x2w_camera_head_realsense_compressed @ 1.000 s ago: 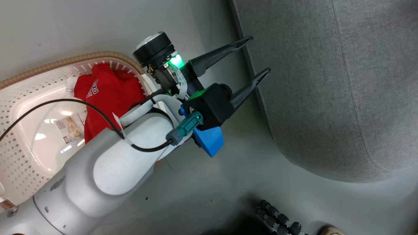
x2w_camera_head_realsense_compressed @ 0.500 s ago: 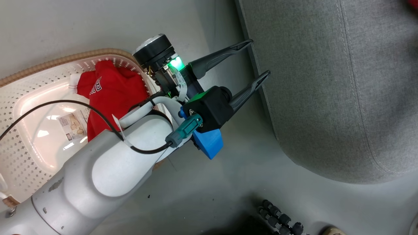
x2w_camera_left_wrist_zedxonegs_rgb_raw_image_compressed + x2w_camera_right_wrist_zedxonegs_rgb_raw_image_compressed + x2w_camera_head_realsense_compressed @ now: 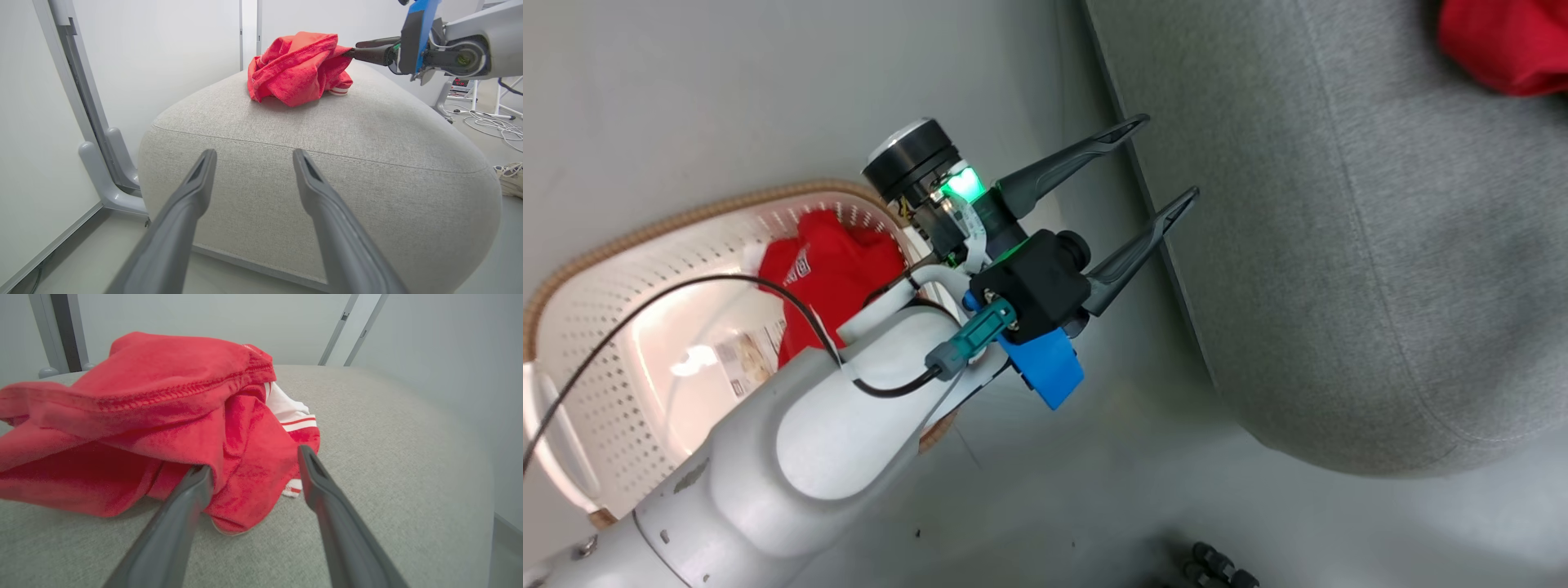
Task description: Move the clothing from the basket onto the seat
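On the grey seat (image 3: 286, 134), toward its far side, the right gripper (image 3: 254, 461) has just opened, leaving one red garment (image 3: 163, 408) resting there, so half the job looks done; the other garment (image 3: 837, 261) lies in the basket (image 3: 621, 384) at the left, and the left gripper (image 3: 253, 153) is open and empty

one garment (image 3: 163, 416) is bright red with a white cuff crossed by red stripes. the other garment (image 3: 837, 269) is red with white lettering. the seat (image 3: 327, 163) is pale grey weave. the basket (image 3: 605, 392) is cream-white, dotted with holes, and its rim (image 3: 686, 216) is a brown woven pattern. the left gripper (image 3: 1169, 157) is dark grey.
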